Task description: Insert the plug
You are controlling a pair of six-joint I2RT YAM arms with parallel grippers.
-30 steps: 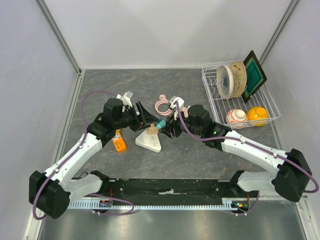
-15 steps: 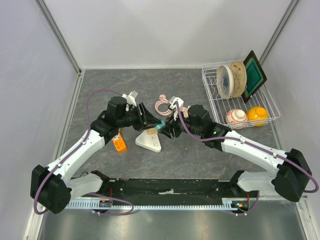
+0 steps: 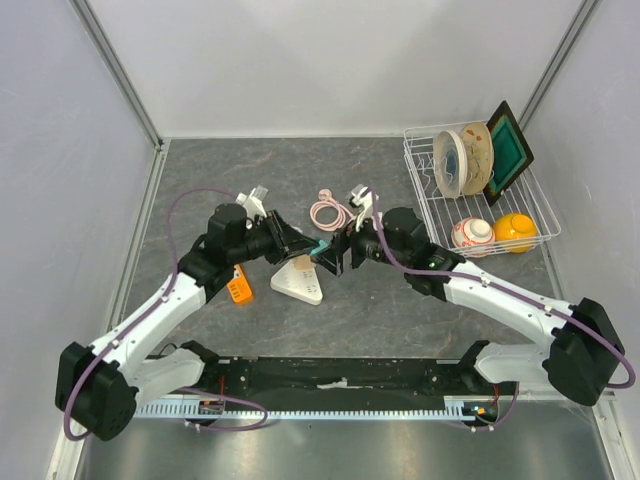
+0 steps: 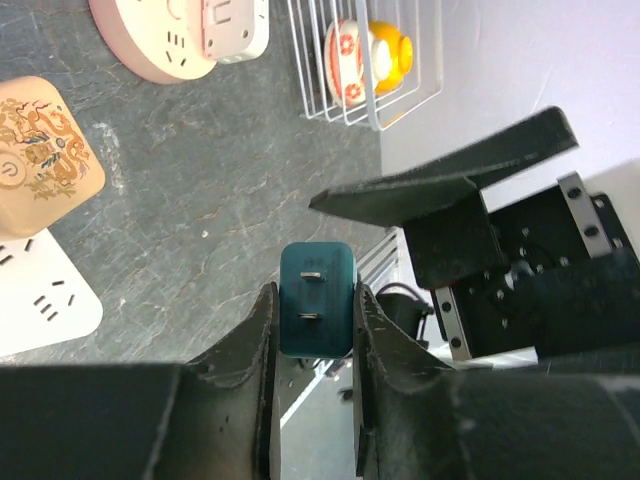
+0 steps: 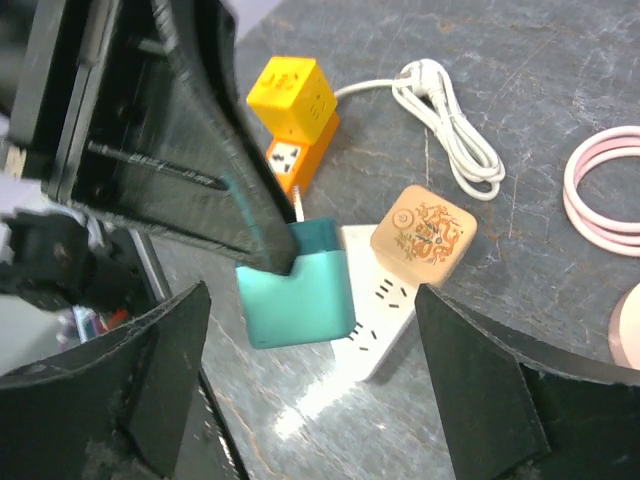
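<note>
Plug [image 4: 317,300], teal, two metal prongs facing the left wrist camera, sits clamped on its two side faces by the left gripper [image 4: 315,292]. We see both fingers flat against it, so that hand is closed on the plug. In the top view we place it at frame centre, off the table, just up-right of the white power strip [image 3: 297,283]; how high above the strip we cannot tell. Right gripper [image 5: 310,300] faces it with jaws spread wide, one finger at lower left and one at lower right of the right wrist view, neither touching the plug, gripping nothing. In that view the plug's right edge overlaps the strip's end, and a tan patterned adapter [image 5: 422,235] sits on the strip just right of it. Orange socket cube [image 5: 292,95] lies left of the strip with a gap between, and a white coiled cable [image 5: 445,115] lies right of the cube. Pink cable ring [image 3: 328,212] lies near, above the two grippers in the top view. Dish rack [image 3: 417,180] stands well apart at upper right. Open dark table [image 3: 380,320] runs from the strip's lower edge down to the arm bases.
</note>
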